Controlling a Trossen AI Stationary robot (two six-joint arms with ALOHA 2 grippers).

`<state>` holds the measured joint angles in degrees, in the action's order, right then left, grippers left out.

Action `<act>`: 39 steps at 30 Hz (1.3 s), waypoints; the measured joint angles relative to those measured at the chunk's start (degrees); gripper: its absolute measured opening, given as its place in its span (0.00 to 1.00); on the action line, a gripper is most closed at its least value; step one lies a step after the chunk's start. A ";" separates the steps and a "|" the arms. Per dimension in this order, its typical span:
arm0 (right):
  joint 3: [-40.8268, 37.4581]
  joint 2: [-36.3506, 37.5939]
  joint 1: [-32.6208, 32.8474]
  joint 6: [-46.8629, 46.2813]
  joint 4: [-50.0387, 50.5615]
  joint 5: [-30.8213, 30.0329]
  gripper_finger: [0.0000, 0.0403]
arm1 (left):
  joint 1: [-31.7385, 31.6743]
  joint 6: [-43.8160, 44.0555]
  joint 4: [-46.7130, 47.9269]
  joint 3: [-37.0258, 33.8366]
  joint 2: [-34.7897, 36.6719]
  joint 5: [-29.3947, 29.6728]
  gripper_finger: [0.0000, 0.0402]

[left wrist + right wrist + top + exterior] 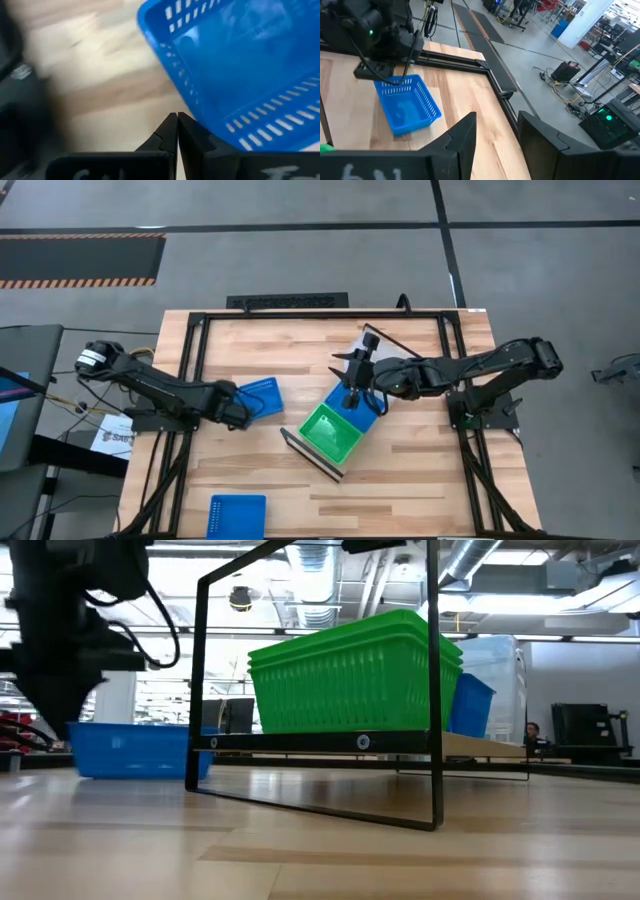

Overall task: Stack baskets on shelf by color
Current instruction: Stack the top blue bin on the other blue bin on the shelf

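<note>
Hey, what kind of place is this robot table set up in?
Probably an industrial lab or workshop: concrete floor with hazard striping, exposed ceiling ducts, and equipment with cables around the table.

Low view, table level.

- Shelf (480,747): light-wood board raised off the table, seen edge-on, running back to the right. A thin black metal frame (437,690) stands at its near end, a tall rectangle resting on the table.
- Green baskets (355,670): nested stack on the near end of the board, slatted sides, tilted slightly.
- Blue basket (468,705): on the board directly behind the green stack, mostly hidden by it.
- Second blue basket (140,750): on the table at left, behind the frame's left post.
- Dark robot arm (60,630): comes down at far left, just beside that basket; fingers not discernible.
- Wooden table (300,850): pale planks across the foreground.
- Background: a ceiling with pipes and lights.
</note>
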<state>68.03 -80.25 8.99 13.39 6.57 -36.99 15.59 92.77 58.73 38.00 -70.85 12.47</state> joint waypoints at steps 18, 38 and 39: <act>0.05 -8.40 -8.35 -10.26 -1.32 14.88 0.45 | -12.76 -17.50 -35.01 -5.97 -6.79 6.20 0.00; 34.24 -40.10 -18.16 -27.81 32.29 27.90 0.60 | -14.07 -16.65 -35.37 -5.92 -7.06 4.30 0.00; 35.44 -41.09 -18.24 -28.53 32.86 28.11 0.60 | -14.07 -16.75 -35.39 -5.92 -7.06 4.32 0.00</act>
<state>103.47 -121.34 -9.25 -15.14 39.43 -8.88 1.52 76.02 23.33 32.08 -77.91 16.79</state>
